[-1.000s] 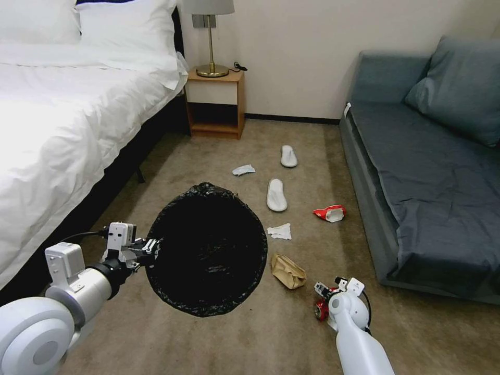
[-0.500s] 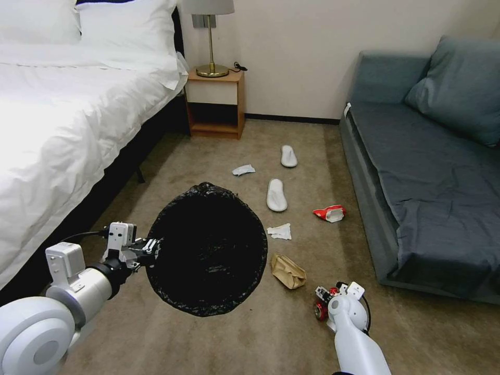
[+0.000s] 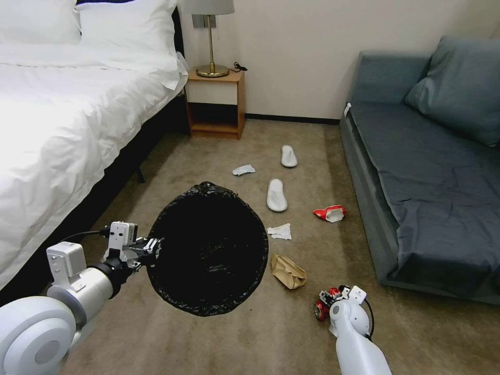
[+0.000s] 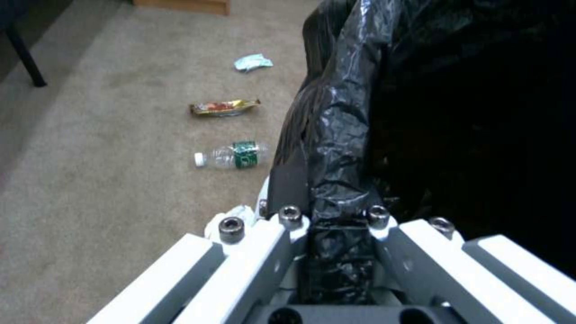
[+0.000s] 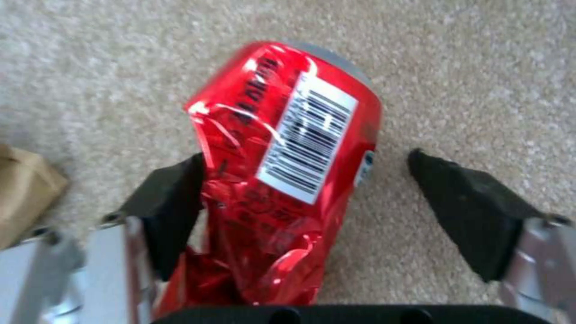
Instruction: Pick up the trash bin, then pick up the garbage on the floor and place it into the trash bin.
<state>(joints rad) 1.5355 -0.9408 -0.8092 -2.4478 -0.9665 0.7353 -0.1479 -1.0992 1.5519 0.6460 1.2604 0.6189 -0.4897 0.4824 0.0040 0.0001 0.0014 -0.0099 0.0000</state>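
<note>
The trash bin (image 3: 208, 250), lined with a crinkled black bag, hangs above the carpet. My left gripper (image 3: 151, 245) is shut on the bin's near-left rim (image 4: 336, 180). Garbage lies on the floor: a crushed red can (image 3: 321, 308), a brown paper bag (image 3: 287, 271), white tissues (image 3: 279, 231), a red wrapper (image 3: 330, 213) and two white slippers (image 3: 276, 195). My right gripper (image 3: 329, 300) is low over the carpet, open around the red can (image 5: 282, 171). One pad (image 5: 174, 202) touches the can and the other pad (image 5: 468, 207) stands apart. A clear bottle (image 4: 231, 155) and a gold wrapper (image 4: 225, 106) lie below the bin.
The white bed (image 3: 62, 135) runs along the left. A grey sofa (image 3: 427, 172) is on the right, and a wooden nightstand (image 3: 216, 101) with a lamp stands against the far wall. Open carpet lies between them.
My right arm has sunk lower toward the carpet and closer around the red can. The left arm and the bin have barely moved.
</note>
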